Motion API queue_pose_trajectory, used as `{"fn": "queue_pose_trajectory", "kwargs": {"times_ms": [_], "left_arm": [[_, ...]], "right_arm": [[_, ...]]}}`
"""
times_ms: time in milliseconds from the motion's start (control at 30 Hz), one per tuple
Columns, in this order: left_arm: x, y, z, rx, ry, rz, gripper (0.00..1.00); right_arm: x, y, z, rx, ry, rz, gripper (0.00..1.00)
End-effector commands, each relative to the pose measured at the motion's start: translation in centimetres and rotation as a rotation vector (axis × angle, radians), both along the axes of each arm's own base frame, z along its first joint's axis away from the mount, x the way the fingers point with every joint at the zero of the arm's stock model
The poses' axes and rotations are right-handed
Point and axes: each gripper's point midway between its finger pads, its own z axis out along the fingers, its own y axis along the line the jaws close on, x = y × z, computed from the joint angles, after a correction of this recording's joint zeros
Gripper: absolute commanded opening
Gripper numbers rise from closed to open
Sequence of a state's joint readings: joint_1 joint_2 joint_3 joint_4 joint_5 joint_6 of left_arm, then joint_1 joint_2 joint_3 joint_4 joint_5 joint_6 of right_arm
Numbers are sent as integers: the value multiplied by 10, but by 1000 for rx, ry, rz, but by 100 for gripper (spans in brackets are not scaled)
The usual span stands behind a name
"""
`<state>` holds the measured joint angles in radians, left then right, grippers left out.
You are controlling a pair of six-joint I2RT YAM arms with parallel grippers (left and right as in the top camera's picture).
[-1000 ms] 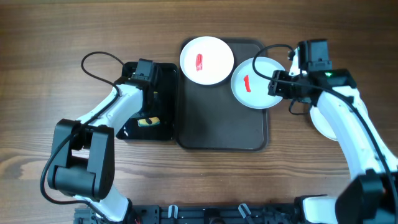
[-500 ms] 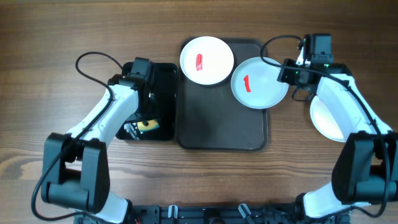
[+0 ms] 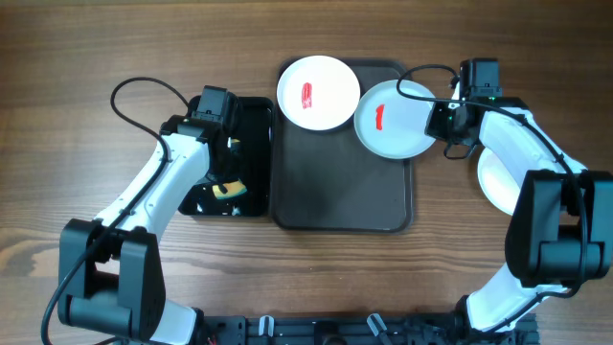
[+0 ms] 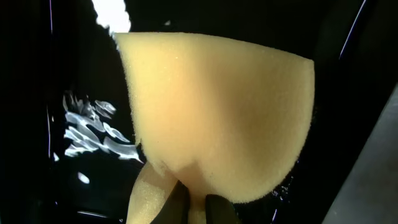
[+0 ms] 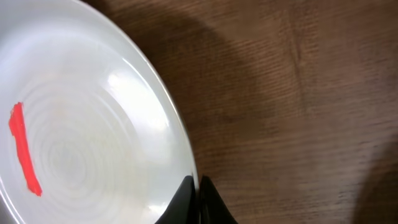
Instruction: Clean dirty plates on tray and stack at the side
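The dark tray lies mid-table. A white plate with a red smear sits on its top-left corner. A pale plate with a red smear overhangs the tray's top-right corner. My right gripper is shut on that plate's right rim. In the right wrist view the rim of the plate is pinched in the right gripper. A third plate lies on the wood at the right, partly under my right arm. My left gripper holds a yellow sponge over the black tub.
The glossy black tub stands against the tray's left edge. Cables loop above both arms. Bare wooden table lies right of the held plate.
My right gripper has closed on the pale plate's rim, and the plate has shifted slightly up and left. The left arm has swung a little, still holding the sponge.
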<state>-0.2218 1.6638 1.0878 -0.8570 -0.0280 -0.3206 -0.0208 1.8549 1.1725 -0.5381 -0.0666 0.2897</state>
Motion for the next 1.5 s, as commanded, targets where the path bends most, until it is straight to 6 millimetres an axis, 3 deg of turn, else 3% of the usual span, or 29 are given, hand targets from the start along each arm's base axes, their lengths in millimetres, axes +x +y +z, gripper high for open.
{"fn": "queue_pose_trajectory", "kwargs": {"times_ms": [0, 233, 367, 600, 833, 967, 1100, 1300, 1467], "left_arm": [[10, -4, 17, -33, -51, 10, 4], [10, -5, 28, -45, -83, 9, 4], [8, -4, 46, -55, -129, 8, 4], [4, -7, 64, -78, -173, 2, 4], [1, -30, 67, -206, -153, -30, 4], [1, -53, 71, -268, -167, -85, 4], [5, -92, 71, -321, -195, -139, 4], [-1, -160, 36, -362, -144, -198, 4], [-4, -200, 9, -438, -96, -191, 4]], "right_arm": [[-7, 3, 26, 15, -14, -11, 4], [-46, 8, 46, 53, 80, -64, 4], [-70, 37, 50, 148, 162, 21, 4], [-101, 89, 31, 151, 235, 177, 4], [-100, 108, 6, 98, 192, 192, 4], [-99, 119, -9, 88, 169, 266, 4], [-97, 124, -18, 88, 159, 281, 5], [-101, 123, -28, 82, 192, 280, 4], [-103, 123, -32, 80, 203, 279, 4]]}}
